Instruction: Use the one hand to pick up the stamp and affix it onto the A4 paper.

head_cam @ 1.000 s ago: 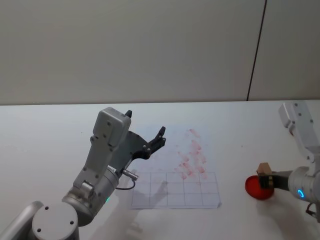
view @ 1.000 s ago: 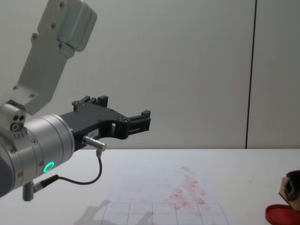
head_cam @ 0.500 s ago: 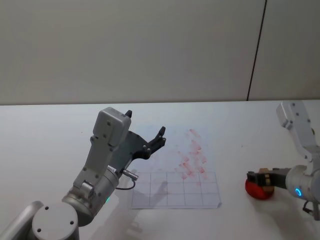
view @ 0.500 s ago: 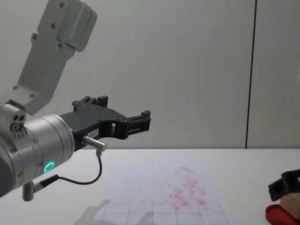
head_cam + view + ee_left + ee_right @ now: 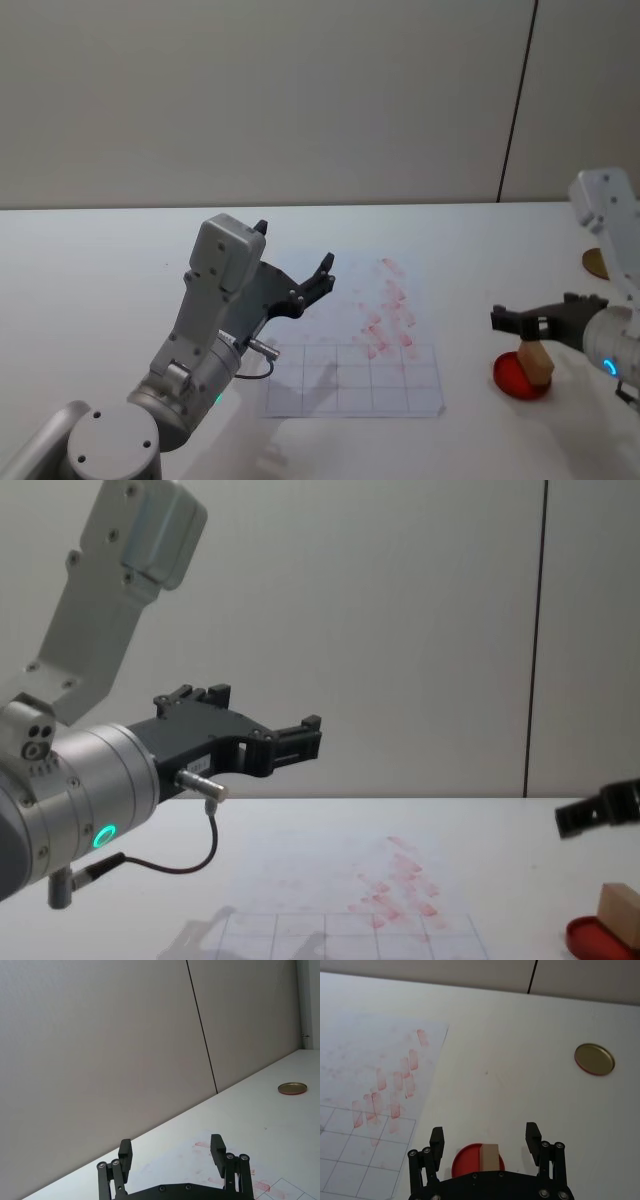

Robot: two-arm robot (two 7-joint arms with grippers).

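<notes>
right gripper (image 5: 485, 1138) released, above | stamp (image 5: 489, 1156) standing on ink pad (image 5: 462, 1160) below

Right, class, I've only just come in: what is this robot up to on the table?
The right gripper hangs open just above the stamp, which stands on the red ink pad beside the A4 paper. It holds nothing. The paper already carries red marks. The left gripper sits raised over the paper's near corner, open and idle.

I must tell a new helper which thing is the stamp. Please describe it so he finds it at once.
Start at the A4 paper with red smudges. Toward the robot's right lies a round red ink pad. The stamp stands on it, beneath the open right gripper: a small light-wood block.
</notes>
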